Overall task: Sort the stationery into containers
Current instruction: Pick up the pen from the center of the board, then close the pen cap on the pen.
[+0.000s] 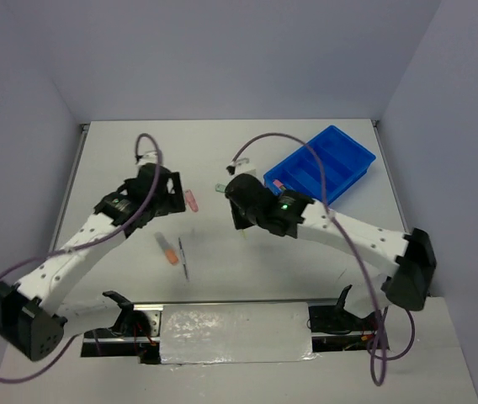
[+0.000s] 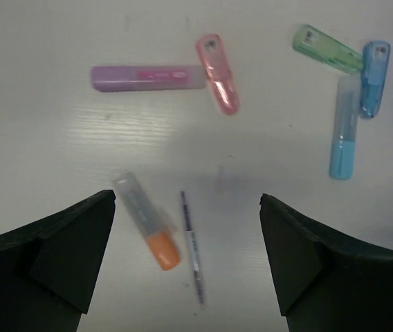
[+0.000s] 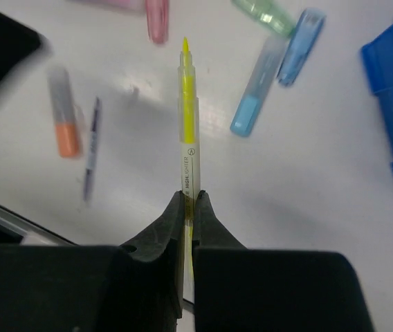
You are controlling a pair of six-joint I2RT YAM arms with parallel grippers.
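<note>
Stationery sort: right tool clamped on yellow highlighter, tip pointing out. Left tool hangs w/ jaws wide apart over orange highlighter & slim pen. Blue tray sits at worktop's 2 o'clock; other markers lie loose.

Lab booth: plain walls, white table
</note>
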